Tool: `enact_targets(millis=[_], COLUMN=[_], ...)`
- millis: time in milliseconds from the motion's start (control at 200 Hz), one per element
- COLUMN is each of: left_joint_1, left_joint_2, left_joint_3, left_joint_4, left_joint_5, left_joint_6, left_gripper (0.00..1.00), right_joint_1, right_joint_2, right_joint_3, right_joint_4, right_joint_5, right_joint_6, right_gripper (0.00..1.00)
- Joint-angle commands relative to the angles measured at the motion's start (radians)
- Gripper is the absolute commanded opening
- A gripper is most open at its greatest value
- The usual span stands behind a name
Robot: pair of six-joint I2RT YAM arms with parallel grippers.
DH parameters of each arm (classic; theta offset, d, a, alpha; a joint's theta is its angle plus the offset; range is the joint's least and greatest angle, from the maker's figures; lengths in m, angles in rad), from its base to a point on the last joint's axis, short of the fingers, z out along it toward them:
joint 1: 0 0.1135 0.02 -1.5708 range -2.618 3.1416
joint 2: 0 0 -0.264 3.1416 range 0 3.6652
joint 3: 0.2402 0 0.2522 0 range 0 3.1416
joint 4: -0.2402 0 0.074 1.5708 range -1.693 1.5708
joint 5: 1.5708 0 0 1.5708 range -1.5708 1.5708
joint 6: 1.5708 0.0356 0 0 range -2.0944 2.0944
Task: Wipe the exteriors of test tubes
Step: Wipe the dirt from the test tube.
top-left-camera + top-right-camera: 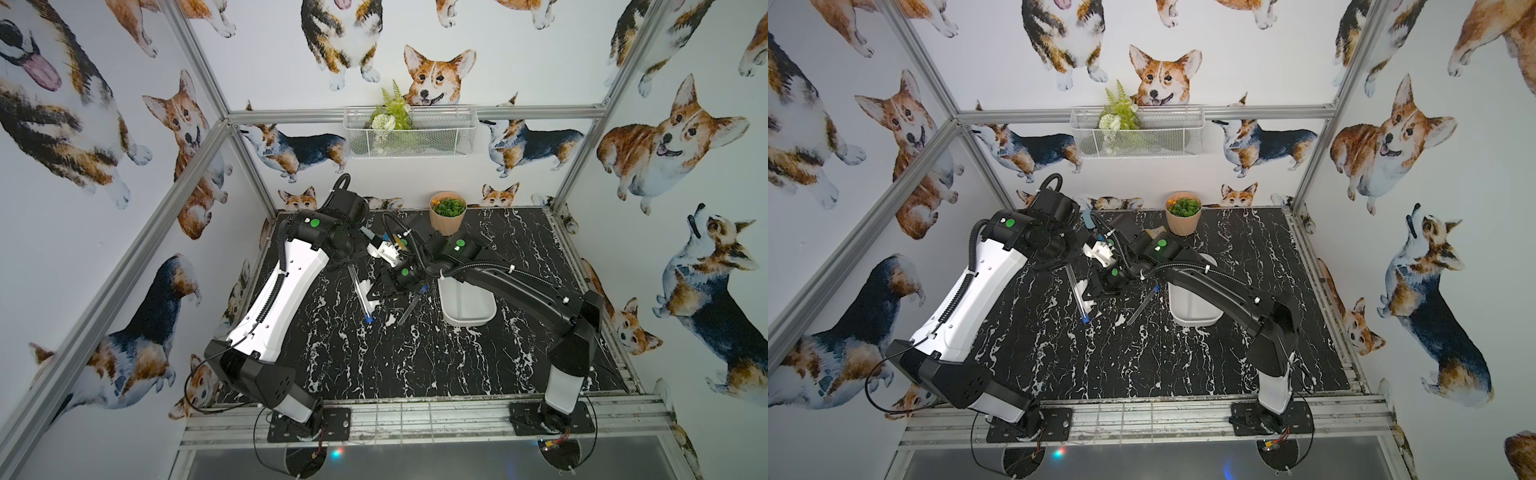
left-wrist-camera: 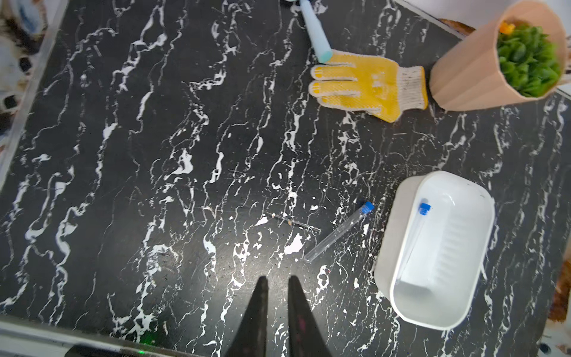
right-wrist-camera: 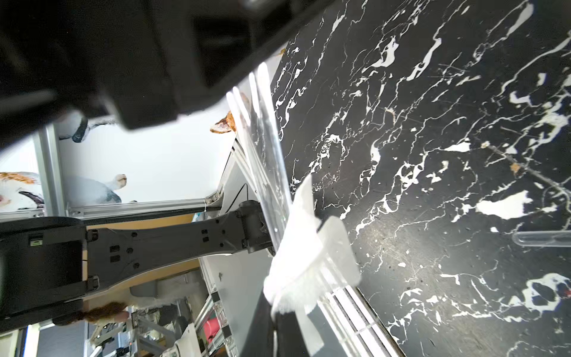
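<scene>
Test tube (image 1: 360, 299) through tissue (image 3: 296, 247) runs far-to-near, blue cap nearest

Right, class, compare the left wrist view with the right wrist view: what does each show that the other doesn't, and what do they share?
Only the left wrist view: the yellow glove, the potted plant, the white tub with a capped test tube inside.
Only the right wrist view: a white wipe folded around a raised tube, and the left arm.
Both: the black marble table and the loose tube lying on it.
</scene>
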Motion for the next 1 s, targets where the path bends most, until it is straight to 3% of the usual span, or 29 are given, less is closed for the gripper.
enact_targets(millis=[0,275,676,996], left_joint_1=[-0.006,-0.009,-0.007,-0.008], left_joint_2=[-0.027,-0.033,0.004,0.020], left_joint_3=[-0.022,-0.026,0.010,0.031], left_joint_4=[-0.018,-0.029,-0.028,-0.026], left_joint_5=[0.008,0.006,-0.013,-0.001], left_joint_6=[-0.018,-0.022,-0.004,-0.002], left_gripper=[0.12,0.12,0.12,0.12], right_joint_1=[0.002,0.000,0.004,0.008], right_joint_2=[0.048,0.111,-0.045,-0.017], right_joint_3=[0.067,0.178,-0.015,0.018], right_joint_4=[0.094,0.112,0.122,0.153], right_joint_5=[-0.009,-0.015,0.017,-0.004], right_joint_6=[0.040,0.072,0.064,0.072], right_gripper=[0.00,0.00,0.00,0.00])
